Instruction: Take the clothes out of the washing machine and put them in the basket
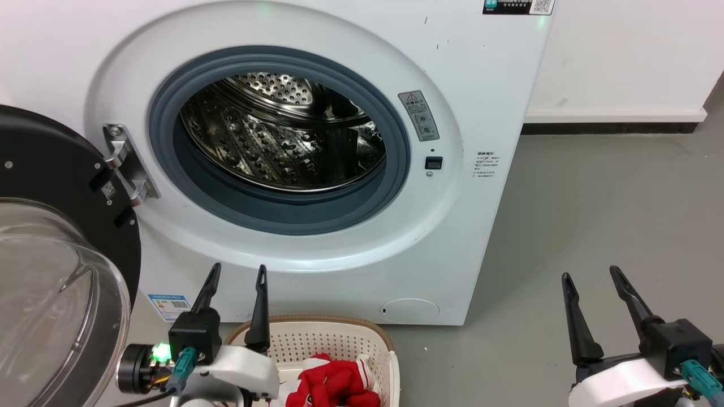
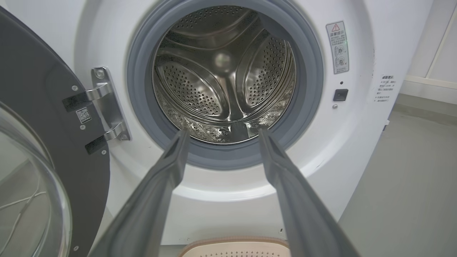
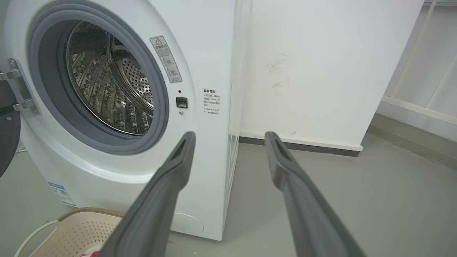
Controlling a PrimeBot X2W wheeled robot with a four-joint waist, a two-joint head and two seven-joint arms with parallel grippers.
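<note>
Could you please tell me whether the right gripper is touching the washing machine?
Apart. In the head view the right gripper is open at the lower right, and a strip of grey floor lies between its fingers and the washing machine.

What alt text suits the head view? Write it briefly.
An open white washing machine shows an empty steel drum; red clothes lie in the cream basket below. The left gripper and right gripper hang open, empty.

The machine point(image 1: 498, 85) bears a grey label point(image 1: 419, 115) with a red warning triangle, unreadable small print point(image 1: 485, 164), and QR codes on its top sticker point(image 1: 518, 6), door sticker point(image 1: 108, 190) and blue label point(image 1: 169, 307).
</note>
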